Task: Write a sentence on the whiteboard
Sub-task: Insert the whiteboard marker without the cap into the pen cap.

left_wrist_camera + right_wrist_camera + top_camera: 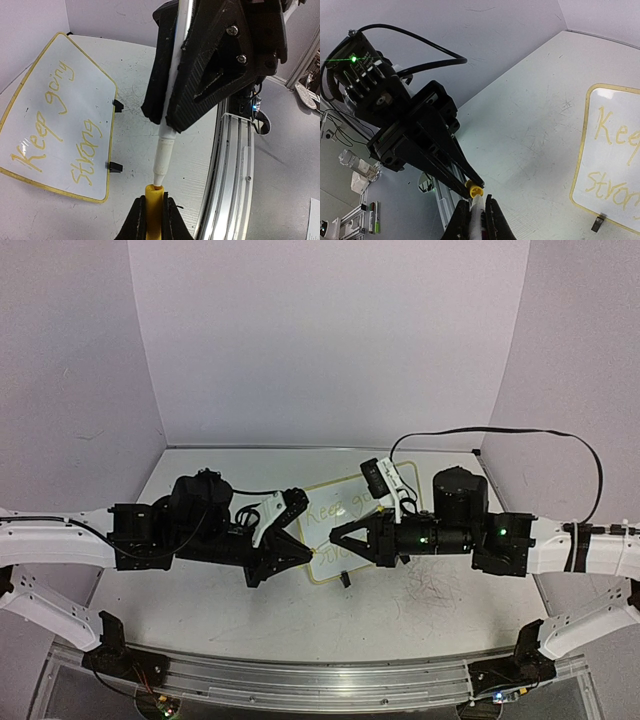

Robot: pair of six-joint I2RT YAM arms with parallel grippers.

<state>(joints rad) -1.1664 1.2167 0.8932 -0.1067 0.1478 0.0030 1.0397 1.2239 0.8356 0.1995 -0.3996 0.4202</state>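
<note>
A robotics lab: plain white booth walls (320,340), aluminium rail (300,682), scuffed tabletop (250,612)

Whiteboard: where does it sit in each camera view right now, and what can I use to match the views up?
Top view: whiteboard at centre, partly hidden.
Left wrist: whiteboard fills the left side, tilted.
Right wrist: whiteboard at the right edge, cut off by the frame.
Shared landmark: the written word "Keep", visible in all three, though cut short in the right wrist view.

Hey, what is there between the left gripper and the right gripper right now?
A white marker, held by the right gripper, with its tip at the mouth of the yellow cap pinched in the left gripper. The left wrist view shows it best.
</note>
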